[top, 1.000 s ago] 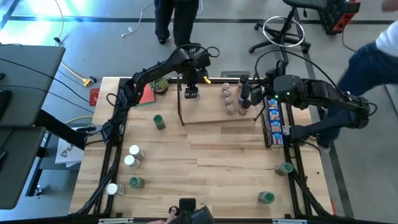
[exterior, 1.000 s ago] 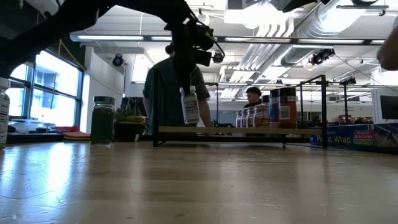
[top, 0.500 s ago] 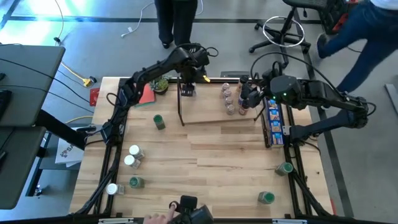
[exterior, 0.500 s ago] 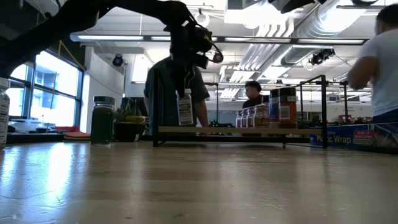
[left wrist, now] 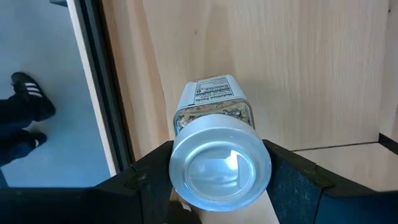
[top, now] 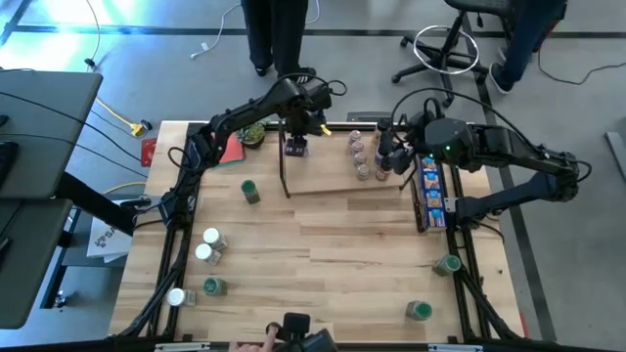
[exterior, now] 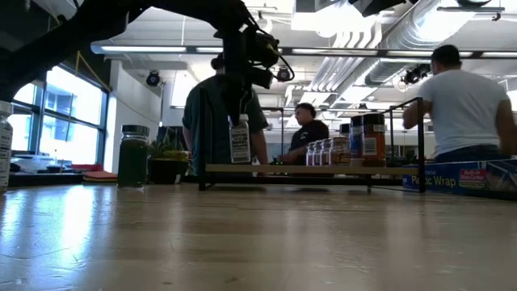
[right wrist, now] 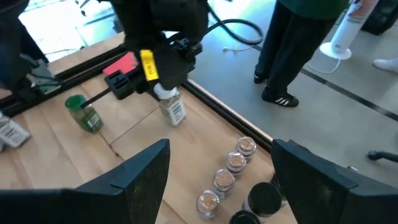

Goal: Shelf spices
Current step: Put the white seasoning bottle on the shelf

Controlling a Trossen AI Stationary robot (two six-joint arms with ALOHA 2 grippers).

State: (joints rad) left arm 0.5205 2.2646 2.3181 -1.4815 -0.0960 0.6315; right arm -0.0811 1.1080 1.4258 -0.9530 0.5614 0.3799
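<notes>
Now the left pincer (top: pixel 296 137) grips a silver-capped jar (exterior: pixel 239 139) by its cap, the jar hanging upright beneath it, base at the shelf (top: pixel 337 181) board. Right pincer (top: pixel 388 156), fingers spread and holding nothing, hovers beside the jar row (right wrist: pixel 225 171).

Grey floor (top: pixel 391 20), office chair (top: pixel 445 44), ceiling lights (exterior: pixel 153 48).

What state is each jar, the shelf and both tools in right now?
Left tool: shut on the silver-lidded labelled spice jar, upright at the shelf's left end, base at the board.
Right tool: open, empty, above the shelf's right end.
Low light-wood shelf with black frame: partly filled.
Row of clear brown-filled jars: upright on the shelf.
Green-lidded jar: on the table, unshelved.
Three white-lidded jars: on the table, unshelved.
</notes>
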